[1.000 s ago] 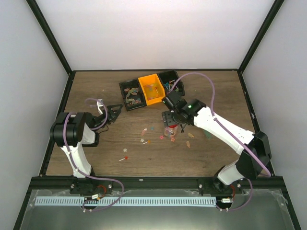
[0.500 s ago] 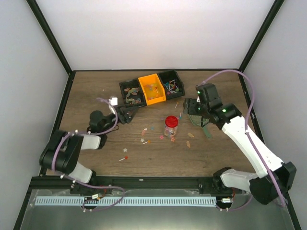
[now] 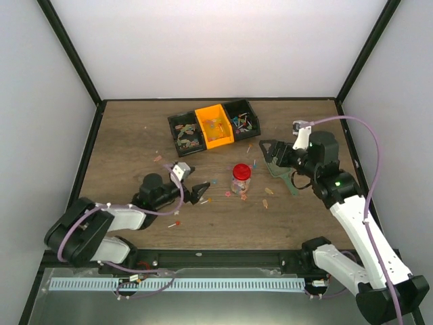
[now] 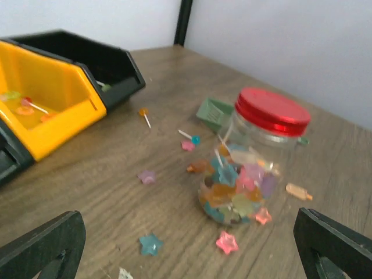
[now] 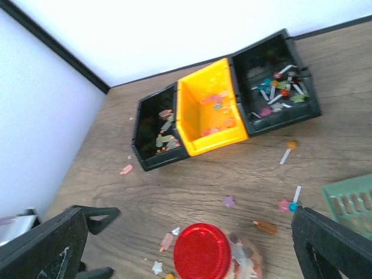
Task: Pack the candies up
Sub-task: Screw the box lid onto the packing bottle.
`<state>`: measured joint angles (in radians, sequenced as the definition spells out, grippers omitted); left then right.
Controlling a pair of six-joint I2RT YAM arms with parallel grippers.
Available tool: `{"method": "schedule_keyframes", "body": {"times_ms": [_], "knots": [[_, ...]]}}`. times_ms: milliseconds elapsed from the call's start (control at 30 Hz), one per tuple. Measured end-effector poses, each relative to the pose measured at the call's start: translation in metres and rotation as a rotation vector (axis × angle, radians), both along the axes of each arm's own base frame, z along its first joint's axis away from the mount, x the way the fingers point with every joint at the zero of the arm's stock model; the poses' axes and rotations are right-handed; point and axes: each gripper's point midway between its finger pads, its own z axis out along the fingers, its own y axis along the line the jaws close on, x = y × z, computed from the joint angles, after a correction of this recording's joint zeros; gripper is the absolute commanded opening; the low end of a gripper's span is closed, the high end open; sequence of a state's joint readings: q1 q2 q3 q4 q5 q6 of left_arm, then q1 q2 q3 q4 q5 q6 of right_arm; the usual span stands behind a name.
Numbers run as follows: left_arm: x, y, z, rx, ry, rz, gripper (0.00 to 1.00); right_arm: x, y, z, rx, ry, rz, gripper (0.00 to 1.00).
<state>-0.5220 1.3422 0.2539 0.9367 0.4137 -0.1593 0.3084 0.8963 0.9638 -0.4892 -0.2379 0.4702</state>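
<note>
While neither arm carried anything, the task seemed to be at its tidying stage. Near the middle of the overhead view, the left gripper (image 3: pixel 199 192) lay low over the table (image 3: pixel 128 135). Its jaws were spread wide and empty, and it was aimed toward the jar. Just right of it, loose candies (image 3: pixel 205 198) lay scattered on the wood. More of them ringed the jar (image 3: pixel 240 180) at centre, which was full of sweets and capped by its red lid (image 3: pixel 241 169). Above centre, three bins (image 3: pixel 215 125) each held some sweets. At the right, the right gripper (image 3: pixel 266 157) hovered wide open and held nothing, just beside the green scoop (image 3: pixel 289 181).

Collecting the strays would probably call for a fine pinch on very small pieces, with the lid removed first. Whether the lid was screwed tight could not be told. The left wrist view was soft and blurred. The right wrist view cut off the jar's base and most of the scoop.
</note>
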Motion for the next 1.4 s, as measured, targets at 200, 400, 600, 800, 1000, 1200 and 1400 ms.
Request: {"method": "schedule_keyframes", "body": {"times_ms": [200, 400, 600, 800, 1000, 1200, 1400], "knots": [[-0.006, -0.012, -0.036, 0.065, 0.012, -0.042, 1.0, -0.007, 0.016, -0.001, 0.06, -0.007, 0.093, 0.98], [-0.002, -0.043, -0.032, 0.074, -0.04, -0.117, 1.0, -0.012, 0.017, 0.001, 0.069, -0.021, 0.109, 0.99], [0.006, -0.077, -0.038, 0.074, -0.075, -0.21, 1.0, -0.014, 0.01, -0.003, 0.035, -0.019, 0.086, 1.0], [-0.003, -0.088, -0.068, 0.099, -0.018, -0.28, 1.0, -0.015, 0.004, -0.01, -0.002, -0.003, 0.06, 1.0], [-0.009, -0.109, -0.068, 0.081, -0.047, -0.342, 1.0, -0.01, 0.001, -0.016, -0.029, 0.008, 0.04, 1.0], [-0.006, -0.116, -0.077, 0.081, -0.053, -0.35, 1.0, -0.006, 0.001, -0.025, -0.043, 0.037, 0.041, 1.0], [0.003, -0.131, -0.076, 0.089, -0.09, -0.358, 1.0, -0.011, 0.002, -0.026, -0.043, 0.059, 0.052, 1.0]]}}
